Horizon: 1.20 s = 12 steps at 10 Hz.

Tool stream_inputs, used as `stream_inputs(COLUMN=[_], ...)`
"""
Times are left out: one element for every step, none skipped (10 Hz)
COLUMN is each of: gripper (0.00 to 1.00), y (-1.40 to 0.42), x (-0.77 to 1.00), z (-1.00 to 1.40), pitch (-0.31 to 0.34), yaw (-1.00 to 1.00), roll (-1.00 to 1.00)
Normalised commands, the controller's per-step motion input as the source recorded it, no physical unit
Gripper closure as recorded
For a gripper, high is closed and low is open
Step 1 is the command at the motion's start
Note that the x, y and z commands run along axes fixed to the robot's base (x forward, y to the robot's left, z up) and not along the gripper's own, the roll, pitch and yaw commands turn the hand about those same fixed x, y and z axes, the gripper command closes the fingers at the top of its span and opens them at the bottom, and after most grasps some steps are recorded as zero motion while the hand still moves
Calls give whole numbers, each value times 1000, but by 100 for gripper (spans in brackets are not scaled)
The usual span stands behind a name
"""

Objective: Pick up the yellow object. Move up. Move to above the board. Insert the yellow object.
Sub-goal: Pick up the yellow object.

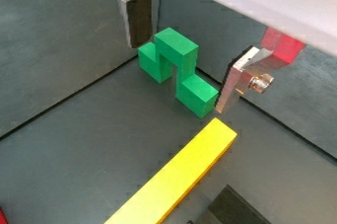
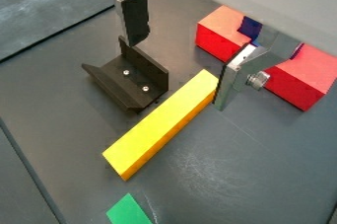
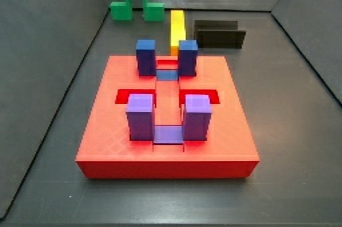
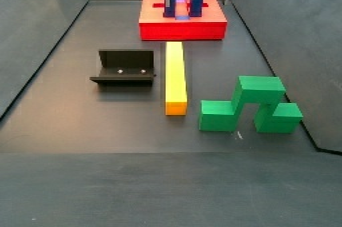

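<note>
The yellow object (image 4: 174, 76) is a long bar lying flat on the dark floor, one end pointing at the board (image 4: 185, 32). In a side view it lies behind the board (image 3: 167, 149) as a yellow strip (image 3: 177, 26). The board is a red slab with blue-purple posts (image 3: 139, 116). My gripper (image 2: 179, 73) hangs open high above the floor, over about the middle of the bar. Nothing is between the fingers (image 2: 134, 16). In a wrist view the open gripper (image 1: 179, 78) frames the floor, with the bar (image 1: 184, 179) below it.
The black fixture (image 4: 127, 68) stands beside the bar, also seen close in a wrist view (image 2: 128, 78). Green blocks (image 4: 251, 106) sit on the bar's other side, near a grey wall (image 1: 165, 55). Sloping grey walls (image 3: 301, 61) enclose the floor.
</note>
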Motion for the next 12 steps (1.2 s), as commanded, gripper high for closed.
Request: stream_inputs(gripper=[0, 0, 0, 0, 0, 0, 0, 0, 0, 0, 0, 0], y=[26, 0, -111, -114, -74, -83, -157, -231, -197, -154, -51, 0], x=[0, 83, 434, 483, 500, 591, 591, 543, 351, 0, 0, -6], z=[0, -9, -143, -223, -240, -340, -620, -869, -909, -937, -874, -817], pitch=[0, 0, -10, -34, -34, -31, -44, -67, -99, -166, -166, -166], yaw=[0, 0, 3, 0, 0, 0, 0, 0, 0, 0, 0, 0], roll=[0, 0, -23, -19, -33, -26, 0, 0, 0, 0, -46, -46])
